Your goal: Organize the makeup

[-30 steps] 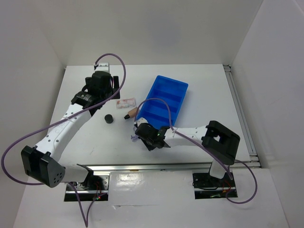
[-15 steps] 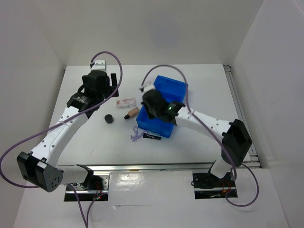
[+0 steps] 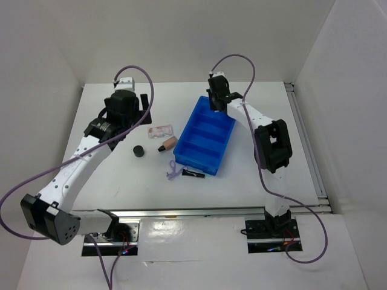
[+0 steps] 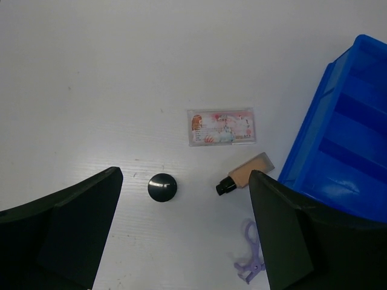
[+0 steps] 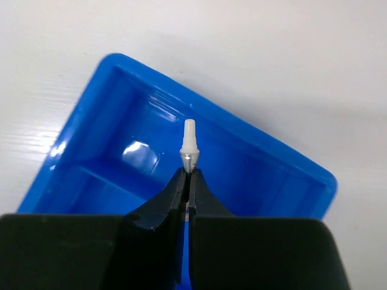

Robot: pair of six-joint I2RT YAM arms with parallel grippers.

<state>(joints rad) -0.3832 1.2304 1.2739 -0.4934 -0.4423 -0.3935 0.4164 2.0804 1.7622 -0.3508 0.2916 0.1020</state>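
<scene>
Right gripper (image 5: 188, 175) pinches a white-tipped stick (image 5: 189, 145) over the tray's (image 5: 242, 151) far compartment. Left gripper (image 4: 184, 181) hangs spread wide above pot (image 4: 162, 186), packet (image 4: 221, 127) and tube (image 4: 245, 176), on the desk (image 4: 91, 72) left of the tray. Only the top view catches a dark stick (image 3: 192, 174) beside the loop (image 3: 173, 173), by the tray's near corner.

The divided tray (image 3: 211, 121) sits slantwise near the tabletop's (image 3: 109, 181) middle, one end toward the far edge. Left of it lies the flat packet (image 3: 161, 130). Nearer the front, the tube (image 3: 167, 145) rests just beside the tray's left wall, with the pot (image 3: 138, 151) farther left. Just before the tray's near end lie the loop (image 3: 173, 174) and, to its right, a slim stick (image 3: 193, 174). The right tool (image 5: 188, 178), pinching a tipped stick (image 5: 189, 145), hangs above the tray's farthest compartment.
</scene>
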